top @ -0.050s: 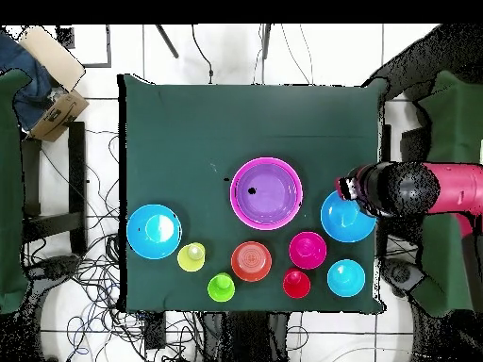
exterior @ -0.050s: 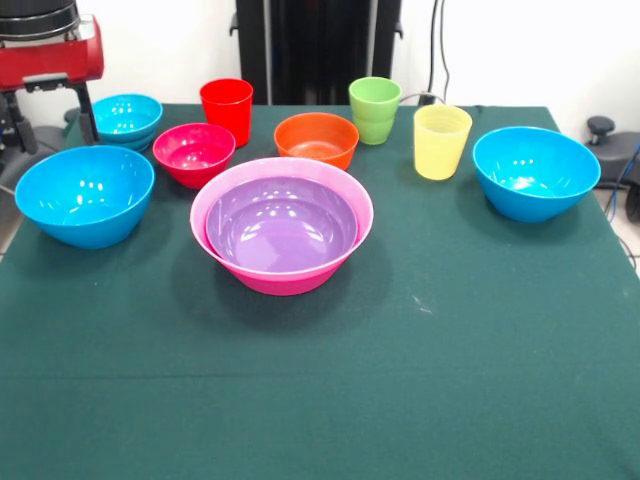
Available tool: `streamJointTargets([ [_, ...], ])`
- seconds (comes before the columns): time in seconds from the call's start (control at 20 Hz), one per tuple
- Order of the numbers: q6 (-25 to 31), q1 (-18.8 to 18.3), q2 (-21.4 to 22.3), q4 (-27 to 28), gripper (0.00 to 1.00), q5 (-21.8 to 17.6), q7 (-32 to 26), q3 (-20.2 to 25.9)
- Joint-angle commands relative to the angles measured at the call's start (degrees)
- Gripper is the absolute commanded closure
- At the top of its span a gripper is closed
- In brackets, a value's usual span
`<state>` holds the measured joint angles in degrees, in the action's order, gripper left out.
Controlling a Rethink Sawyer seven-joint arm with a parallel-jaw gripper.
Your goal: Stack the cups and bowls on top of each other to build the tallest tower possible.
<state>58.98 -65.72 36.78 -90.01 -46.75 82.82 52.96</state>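
Nesting begun: wide shallow purple plastic bowl (exterior @ -0.050s: 281, 222) sits inside largest glossy pink plastic bowl (exterior @ -0.050s: 281, 270), frame centre; tower so far two deep; red-and-black arm (top @ -0.050s: 415, 188) hangs at right edge of overhead view, over glossy medium blue bowl (top @ -0.050s: 345, 218); pincer beneath arm, wide open, holding nothing; tower lies left of arm there, just beside blue bowl; likely next pick that bowl; cups and small bowls wait in row, lower overhead frame.

Purple bowl (exterior @ -0.050s: 281, 222) nested in the pink bowl (exterior @ -0.050s: 282, 270)!
You've got cups (red (exterior @ -0.050s: 227, 109), green (exterior @ -0.050s: 375, 108), yellow (exterior @ -0.050s: 441, 140)) lined up behind.
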Motion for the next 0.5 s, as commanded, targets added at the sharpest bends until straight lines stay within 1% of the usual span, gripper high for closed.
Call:
streamJointTargets([
  [0.05,-2.23,1.46,-1.75,-2.41,0.00,-5.41,-19.50,-1.57],
  [0.4,-1.29,1.12,-2.32,-1.37,0.00,-4.86,-21.08,-1.18],
  [0.5,-1.16,1.46,-2.25,-1.09,0.00,-5.01,-20.71,-1.34],
])
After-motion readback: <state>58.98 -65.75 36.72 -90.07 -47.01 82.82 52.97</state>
